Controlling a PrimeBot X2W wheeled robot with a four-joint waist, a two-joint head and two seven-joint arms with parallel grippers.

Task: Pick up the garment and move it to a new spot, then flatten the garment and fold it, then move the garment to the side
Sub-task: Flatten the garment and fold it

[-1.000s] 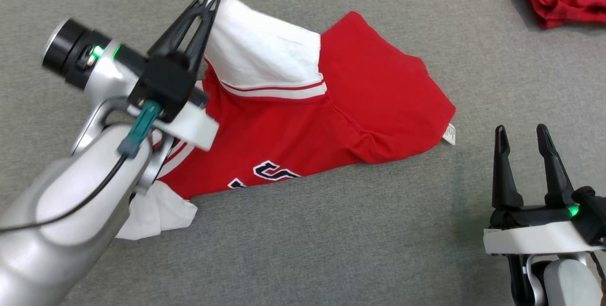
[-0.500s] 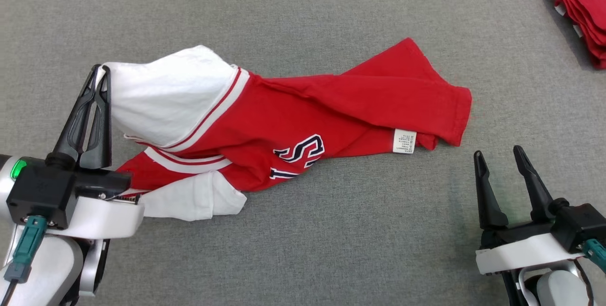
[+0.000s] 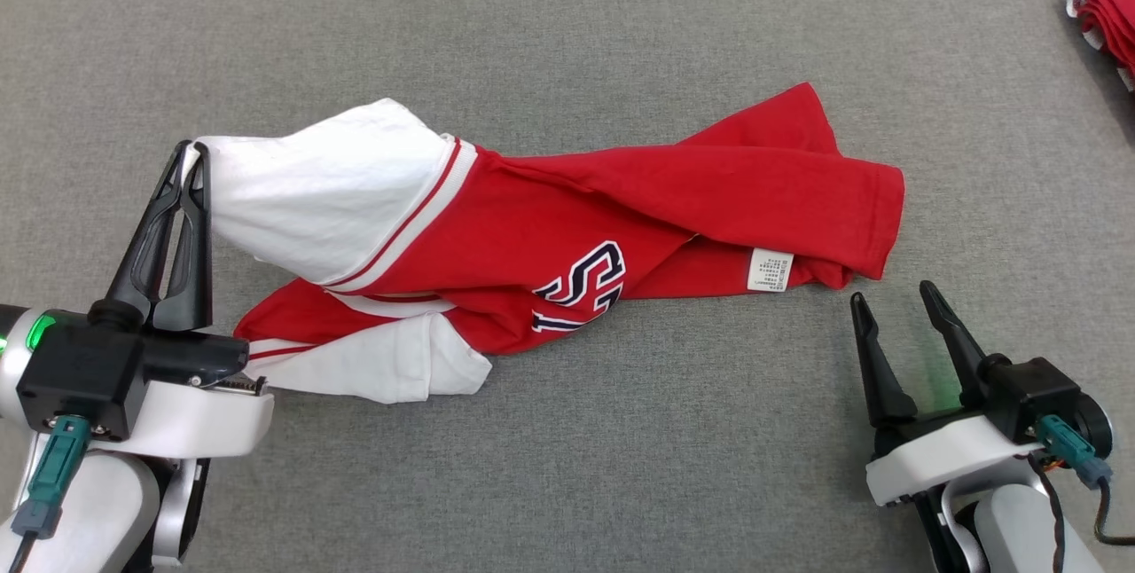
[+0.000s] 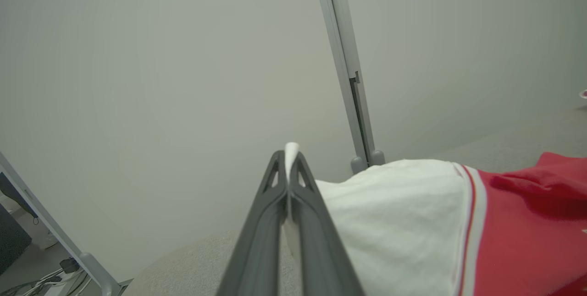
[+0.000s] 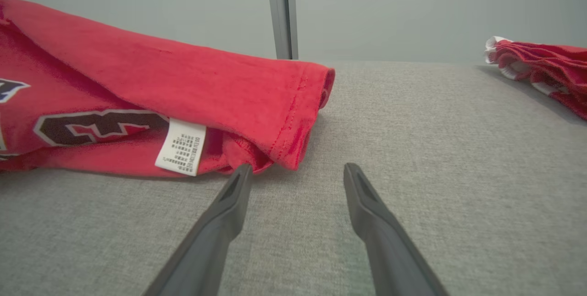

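The garment (image 3: 638, 209) is a red shirt with white sleeves and dark lettering, lying crumpled across the middle of the grey table (image 3: 621, 467). My left gripper (image 3: 191, 152) is shut on the tip of its white sleeve (image 3: 319, 192), which stretches taut toward the left; the left wrist view shows the white cloth (image 4: 291, 149) pinched between the closed fingers. My right gripper (image 3: 887, 294) stands open just in front of the garment's red hem (image 5: 293, 117), near its white label (image 5: 180, 147), touching nothing.
A stack of red and white garments (image 3: 1104, 1) lies at the table's far right edge, also seen as a pile (image 5: 541, 64) in the right wrist view. A metal post (image 5: 280, 12) rises behind the table against a pale wall.
My left gripper has swung up and to the left, dragging the sleeve and stretching the garment out along the table. The head view has shifted too. My right gripper stays open.
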